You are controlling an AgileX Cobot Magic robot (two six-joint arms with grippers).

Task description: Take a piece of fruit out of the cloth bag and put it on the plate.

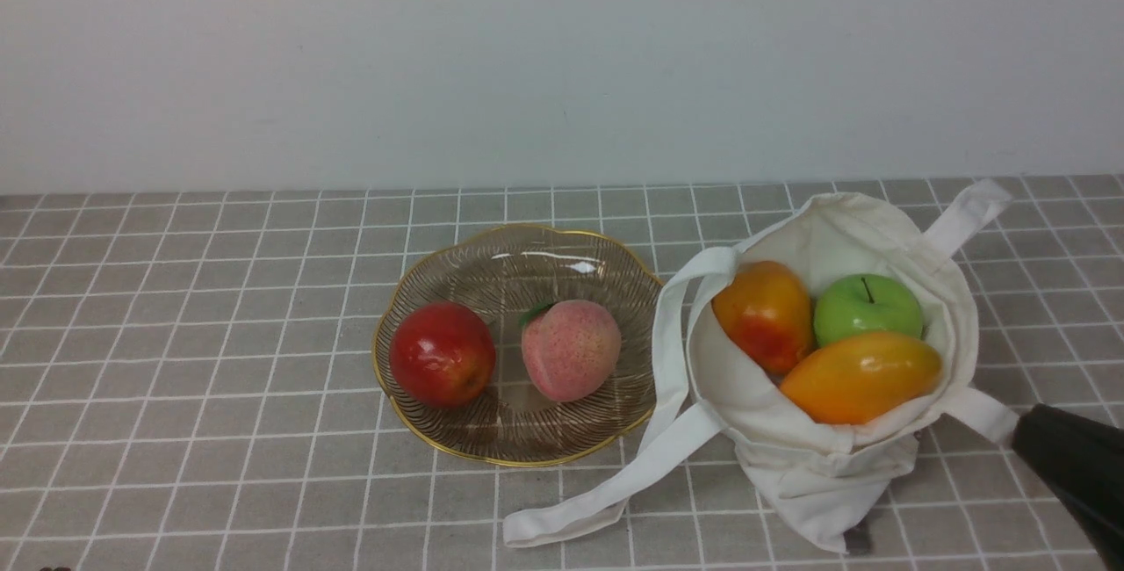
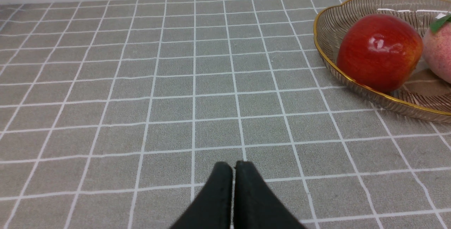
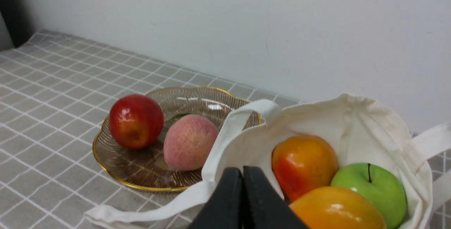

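The pale-pink peach [image 1: 571,350] with its green leaf lies in the ribbed glass plate [image 1: 527,246] beside a glossy red apple [image 1: 442,353]. The peach also shows in the right wrist view [image 3: 190,141] and at the edge of the left wrist view [image 2: 438,51]. The off-white cloth bag [image 1: 843,228] stands open to the right of the plate. My right gripper [image 3: 242,169] is shut and empty, just short of the bag's near rim; in the front view it shows at the lower right [image 1: 1023,435]. My left gripper [image 2: 233,165] is shut and empty over bare table, left of the plate.
Inside the bag lie an orange-red mango [image 1: 766,314], a green apple [image 1: 868,307] and a yellow-orange mango [image 1: 861,376]. A long white strap [image 1: 615,487] trails on the tiled cloth in front of the plate. A pale wall backs the table.
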